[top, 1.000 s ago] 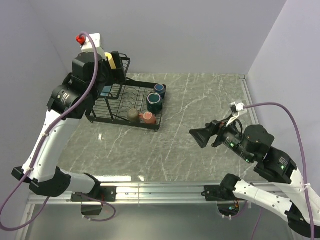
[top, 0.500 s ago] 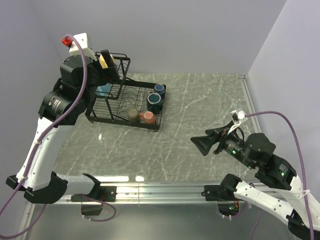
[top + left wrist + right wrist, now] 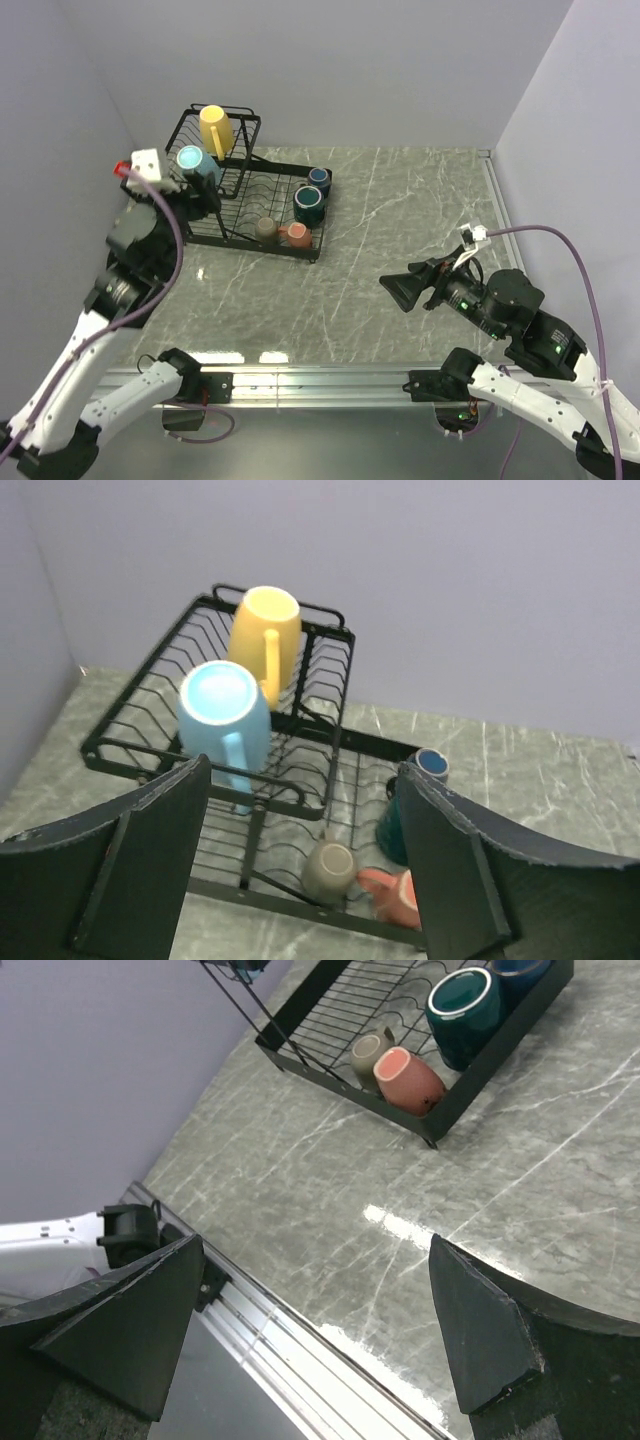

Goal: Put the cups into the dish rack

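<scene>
Left gripper [image 3: 305,770], jaws spread and empty, has backed off the dish rack [image 3: 230,243], which now holds all six cups [image 3: 308,205]

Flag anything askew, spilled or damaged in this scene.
Nothing is spilled or broken. The olive-brown mug and the salmon-red mug lean slightly, side by side at the near edge of the dish rack's lower tray, upside down like the dark teal mug behind them.
</scene>
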Controlling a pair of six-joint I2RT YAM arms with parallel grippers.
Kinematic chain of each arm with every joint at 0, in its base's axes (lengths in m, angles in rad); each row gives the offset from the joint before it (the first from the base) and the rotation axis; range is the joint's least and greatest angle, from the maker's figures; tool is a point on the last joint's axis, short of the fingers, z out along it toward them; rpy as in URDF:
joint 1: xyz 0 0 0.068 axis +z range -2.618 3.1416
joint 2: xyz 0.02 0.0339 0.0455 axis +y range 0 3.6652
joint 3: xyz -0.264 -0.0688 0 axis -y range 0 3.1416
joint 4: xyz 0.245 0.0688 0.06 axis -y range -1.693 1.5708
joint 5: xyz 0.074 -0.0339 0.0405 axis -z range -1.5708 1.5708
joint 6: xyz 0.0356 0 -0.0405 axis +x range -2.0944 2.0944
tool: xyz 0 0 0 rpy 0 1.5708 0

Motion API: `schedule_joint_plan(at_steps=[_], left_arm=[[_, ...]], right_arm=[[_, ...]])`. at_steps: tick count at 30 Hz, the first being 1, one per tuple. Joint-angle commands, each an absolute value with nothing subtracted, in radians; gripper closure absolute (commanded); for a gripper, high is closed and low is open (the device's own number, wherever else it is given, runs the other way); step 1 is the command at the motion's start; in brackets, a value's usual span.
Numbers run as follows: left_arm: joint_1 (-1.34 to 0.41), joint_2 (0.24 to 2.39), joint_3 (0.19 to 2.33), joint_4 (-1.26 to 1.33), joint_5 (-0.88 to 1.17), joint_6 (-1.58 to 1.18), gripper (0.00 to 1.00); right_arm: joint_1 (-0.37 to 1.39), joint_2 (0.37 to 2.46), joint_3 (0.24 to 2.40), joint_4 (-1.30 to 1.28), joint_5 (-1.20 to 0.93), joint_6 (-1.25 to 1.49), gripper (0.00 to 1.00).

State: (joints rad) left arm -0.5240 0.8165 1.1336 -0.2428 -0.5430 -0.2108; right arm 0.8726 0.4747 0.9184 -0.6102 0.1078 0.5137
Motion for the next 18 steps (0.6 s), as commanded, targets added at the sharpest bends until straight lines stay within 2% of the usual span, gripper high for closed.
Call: schedule_joint_plan(at_steps=[1, 3, 6, 10, 18], left_arm=[[-0.522, 0.778, 1.118, 0.011, -0.523, -0.094, 0.19], [-0.520, 0.831, 1.169, -0.136, -0.540, -0.084, 0.16], [-0.522, 0.865, 1.213, -0.169, -0.572, -0.077, 0.11], [-0.522, 0.836, 1.160, -0.121, -0.577, -0.041, 0.10], [-0.520, 0.821, 1.155, -0.242, -0.569, -0.118, 0.09]], right_arm=[[0.874, 0.459, 0.910, -0.560, 0.120, 0.535, 0.00], [0.874, 0.468, 0.916, -0.574, 0.123, 0.545, 0.00], [0.874, 0.477, 0.920, -0.580, 0.114, 0.555, 0.00], [0.874, 0.474, 0.911, -0.571, 0.100, 0.568, 0.00], [0.874, 0.492, 0.910, -0.594, 0.084, 0.603, 0.00]])
